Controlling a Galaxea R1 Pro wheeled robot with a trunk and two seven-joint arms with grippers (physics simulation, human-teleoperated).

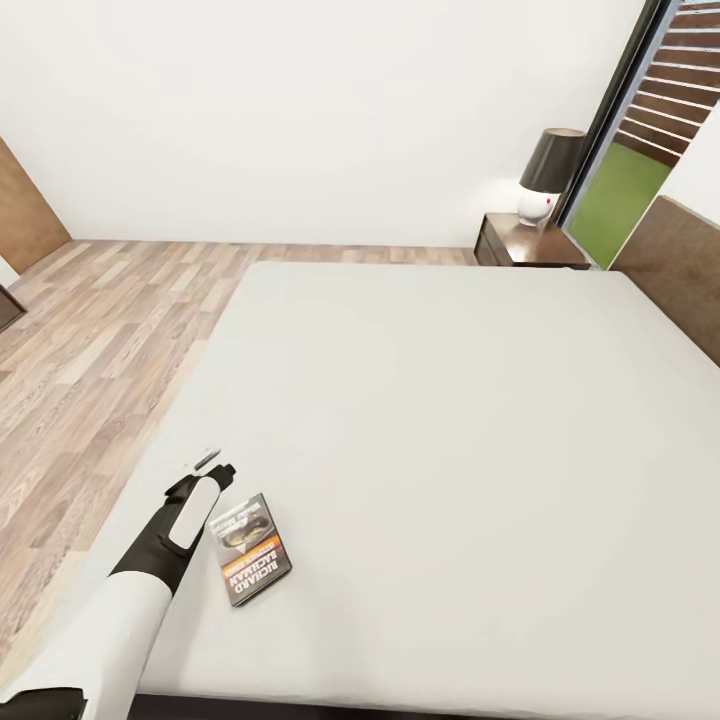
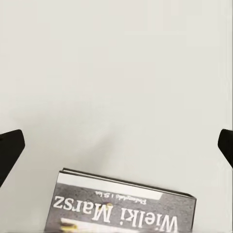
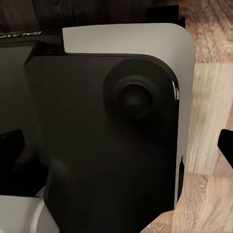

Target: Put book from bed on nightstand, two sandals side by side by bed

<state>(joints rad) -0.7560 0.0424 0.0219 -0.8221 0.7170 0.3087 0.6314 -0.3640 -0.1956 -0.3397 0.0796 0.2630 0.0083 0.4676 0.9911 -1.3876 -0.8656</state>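
book (image 1: 251, 548): flat on the bed (image 1: 450, 420), near the front left corner of the mattress; cover up, white lettering and orange band visible; nothing on it
left gripper (image 1: 212, 464): over the mattress just beside the book's left edge; not touching it; fingers (image 2: 10, 145) spread wide, holding nothing
right gripper: fingertip at the wrist picture's edge; can't tell how far open; facing the robot's own dark and white body (image 3: 107, 136); wood floor (image 3: 213, 97) behind
nightstand (image 1: 530, 243): at the far right corner of the bed; lamp (image 1: 549, 174) on top
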